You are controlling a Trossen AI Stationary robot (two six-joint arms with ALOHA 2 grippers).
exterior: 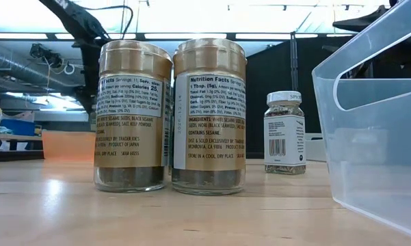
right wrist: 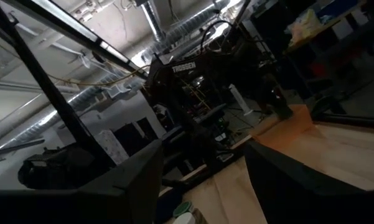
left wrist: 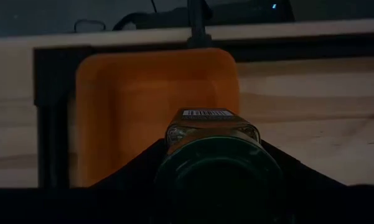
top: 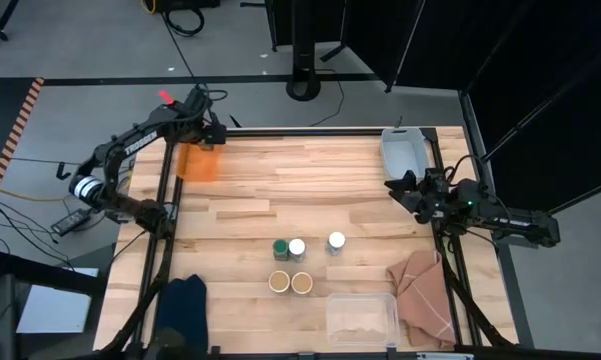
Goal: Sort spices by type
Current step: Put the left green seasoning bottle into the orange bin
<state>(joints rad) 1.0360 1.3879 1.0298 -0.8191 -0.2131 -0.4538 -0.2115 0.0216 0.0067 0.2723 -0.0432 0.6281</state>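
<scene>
The left gripper [top: 208,128] hangs over the orange bin [top: 199,162] at the table's far left corner, its fingers clamped on a green-lidded spice jar [left wrist: 215,163]; the left wrist view shows the jar held above the bin, whose floor looks bare in the part that can be seen. The right gripper [top: 405,190] hovers at the right side of the table, just beside the grey bin [top: 404,150] at the far right corner, and holds nothing; its fingers are partly open. Nothing can be made out inside the grey bin. The other five jars stand upright on the wooden table [top: 280,200] near its front middle: a green-lidded jar [top: 280,247] touching a white-lidded jar [top: 297,246], a second white-lidded jar [top: 336,240] a little to their right, and in front of them two tan-lidded jars [top: 290,282] side by side. A clear plastic container [top: 361,317] sits at the front edge, right of the tan pair, with no jar in it. Beside it lies a tan cloth [top: 420,295], and a dark blue cloth [top: 184,308] lies at the front left.
</scene>
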